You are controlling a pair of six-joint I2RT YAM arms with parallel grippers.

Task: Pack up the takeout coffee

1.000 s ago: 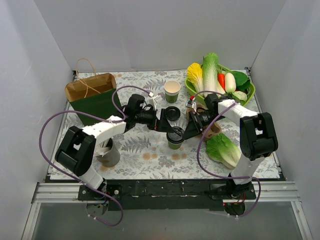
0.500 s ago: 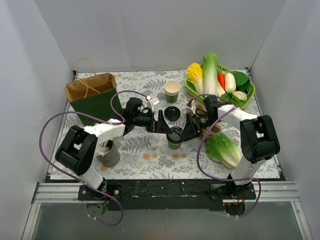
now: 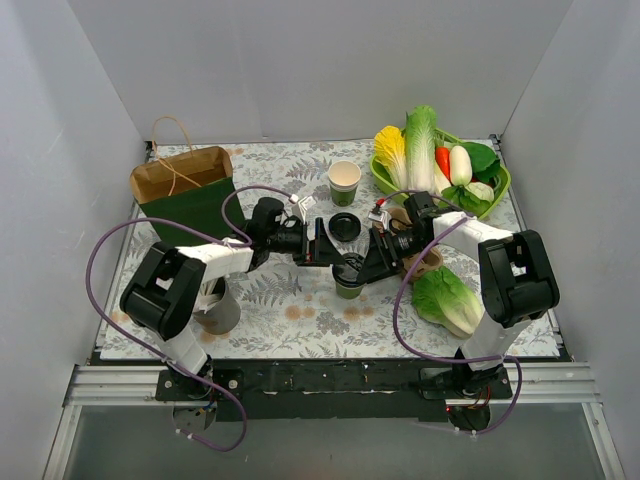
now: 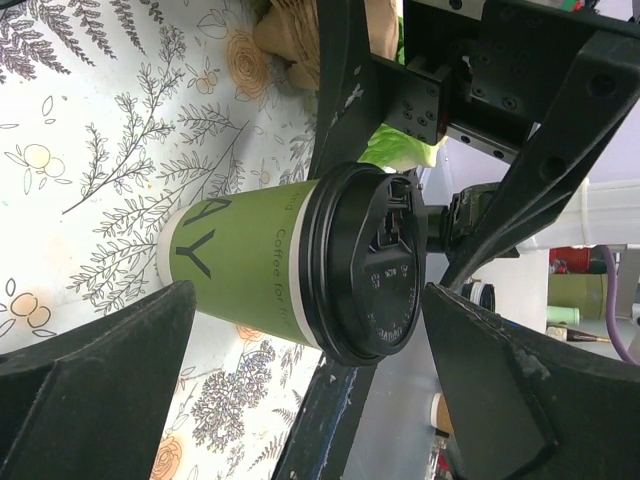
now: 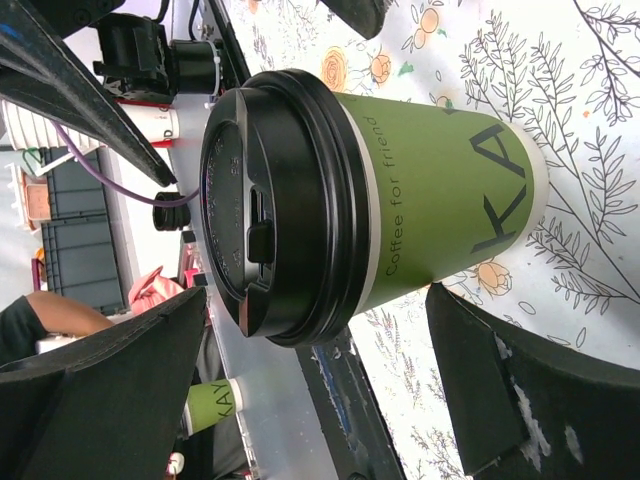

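Note:
A green paper cup with a black lid (image 3: 348, 280) stands upright on the floral mat. It also shows in the left wrist view (image 4: 260, 270) and the right wrist view (image 5: 420, 210). My left gripper (image 3: 333, 252) (image 4: 310, 290) is open and rolled on its side, with the cup just ahead of its fingertips. My right gripper (image 3: 368, 262) (image 5: 318, 292) is open on the cup's other side, rolled the opposite way. A second, open cup, cream over green (image 3: 344, 181), stands further back. A loose black lid (image 3: 345, 227) lies between the two cups.
A green and brown paper bag (image 3: 185, 190) stands open at the back left. A green basket (image 3: 498, 186) of vegetables is at the back right, a lettuce (image 3: 446, 298) at the front right. A grey cup (image 3: 219, 311) stands by the left arm. A brown pulp tray (image 3: 425, 260) lies under the right arm.
Both grippers have come down a little on either side of the lidded cup. The cup has not moved.

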